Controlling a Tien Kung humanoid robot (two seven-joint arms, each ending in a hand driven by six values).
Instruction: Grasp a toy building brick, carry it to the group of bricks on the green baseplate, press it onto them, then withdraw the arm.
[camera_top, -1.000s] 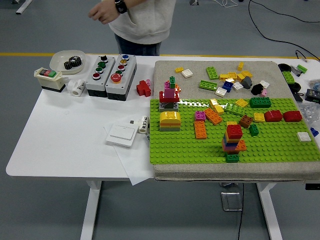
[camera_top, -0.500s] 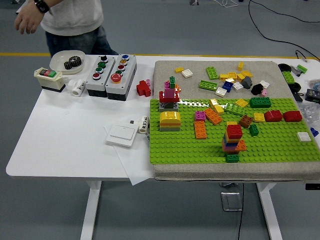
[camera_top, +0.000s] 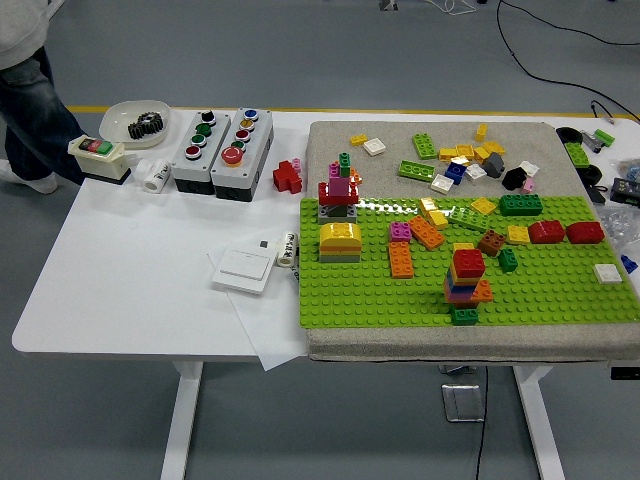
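A green baseplate (camera_top: 560, 290) lies on a grey mat on the right half of the table. On it stands a stack of bricks with a red brick on top (camera_top: 467, 263) and a green one at its foot. A yellow and grey brick block (camera_top: 340, 241) and a red, pink and green tower (camera_top: 339, 188) stand at the plate's left. Orange bricks (camera_top: 401, 259), red bricks (camera_top: 565, 232) and a dark green brick (camera_top: 520, 204) sit on the plate too. Loose bricks (camera_top: 455, 160) lie scattered on the mat behind. Neither robot hand is in view.
Two grey button boxes (camera_top: 221, 140), a switch box (camera_top: 96, 154), a white dish holding a gear (camera_top: 135, 122), a red piece (camera_top: 287, 177) and a white wall switch on paper (camera_top: 245, 269) lie on the left half. A person (camera_top: 25, 90) stands beyond the table's far left corner.
The person has walked from behind the table's middle to the far left, almost out of the picture. Nothing on the table has moved.
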